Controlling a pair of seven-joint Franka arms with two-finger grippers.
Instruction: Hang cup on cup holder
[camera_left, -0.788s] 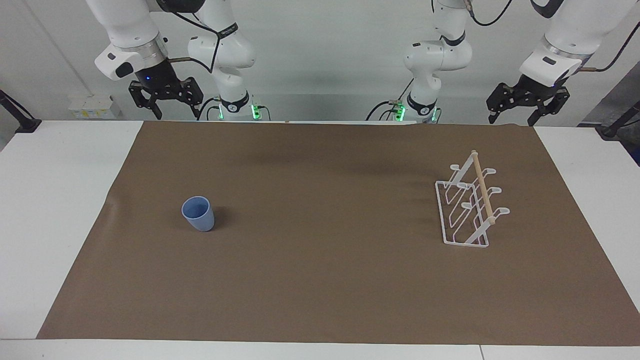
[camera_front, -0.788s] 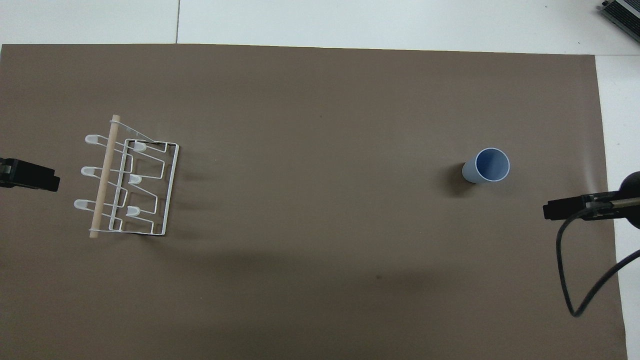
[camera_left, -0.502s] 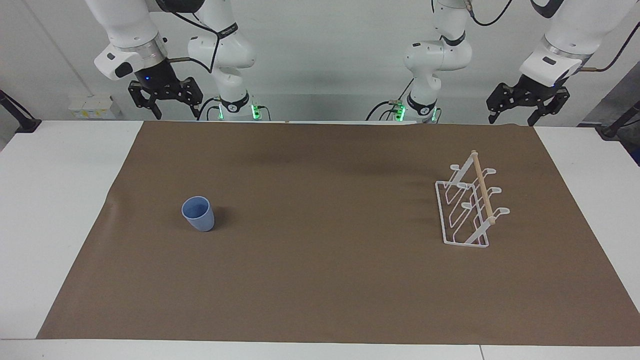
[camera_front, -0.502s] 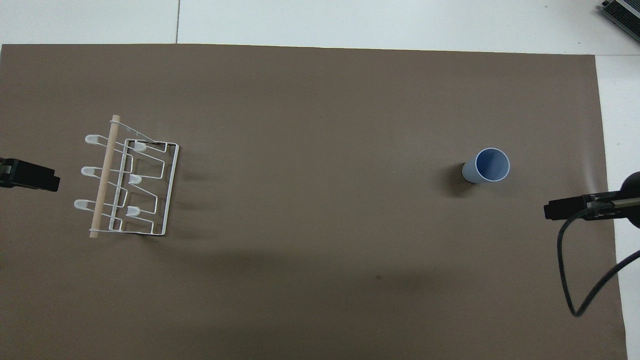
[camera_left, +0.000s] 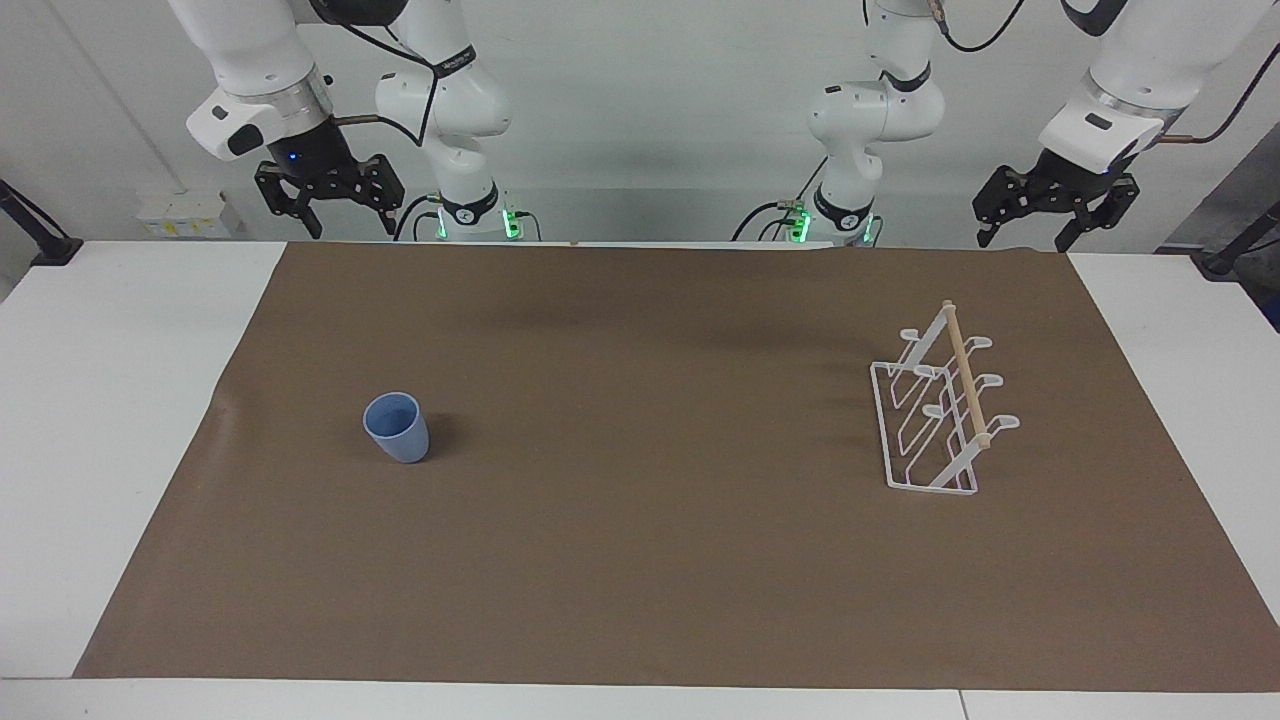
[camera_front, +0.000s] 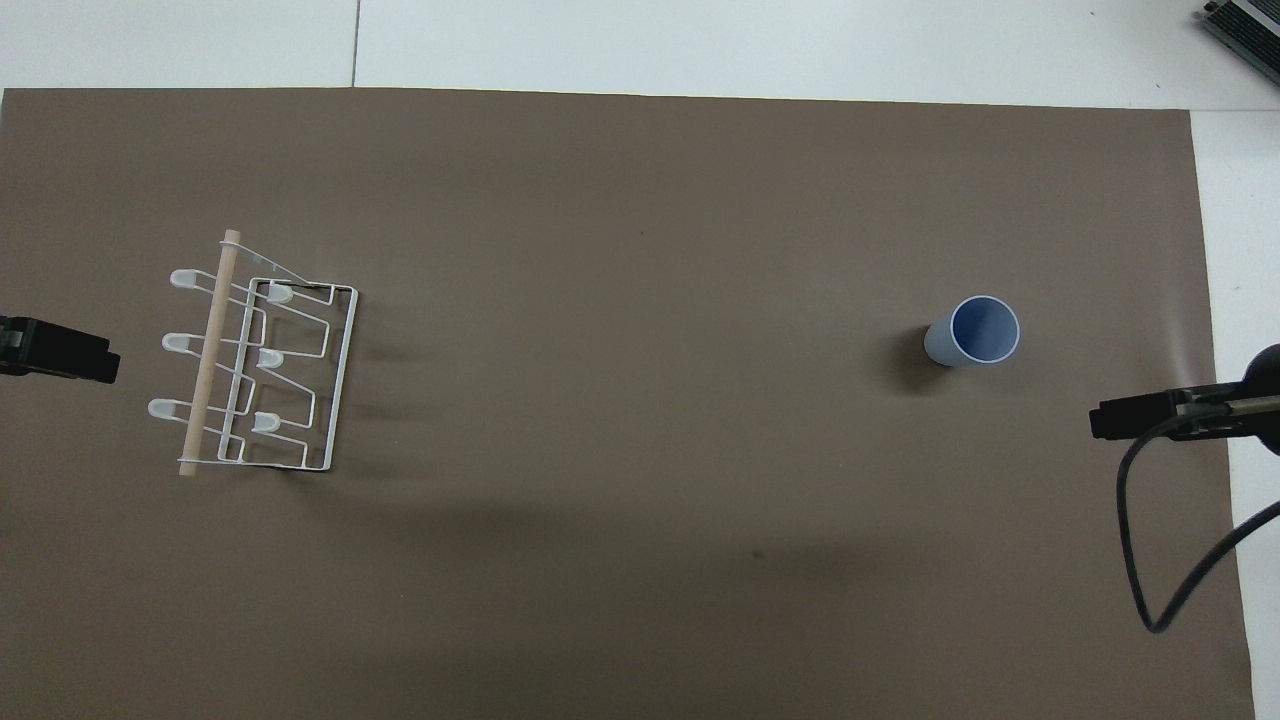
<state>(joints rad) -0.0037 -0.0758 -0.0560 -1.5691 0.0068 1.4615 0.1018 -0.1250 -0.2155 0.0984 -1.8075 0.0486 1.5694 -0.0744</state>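
Note:
The light-blue cup (camera_left: 396, 428) stands upright, mouth up, on the brown mat toward the right arm's end of the table; it also shows in the overhead view (camera_front: 972, 332). The white wire cup holder (camera_left: 935, 415) with its wooden rod stands toward the left arm's end, and shows in the overhead view (camera_front: 255, 365). My right gripper (camera_left: 345, 215) hangs open and empty, high over the mat's edge by the robots. My left gripper (camera_left: 1030, 225) hangs open and empty, high over the mat's corner by the robots. Neither touches anything.
A brown mat (camera_left: 640, 560) covers most of the white table (camera_left: 100, 400). In the overhead view only the tips of the left gripper (camera_front: 55, 350) and right gripper (camera_front: 1140, 417) show, with a black cable (camera_front: 1140, 560) looping below the right one.
Both grippers have stayed still. The cup and the cup holder have not moved.

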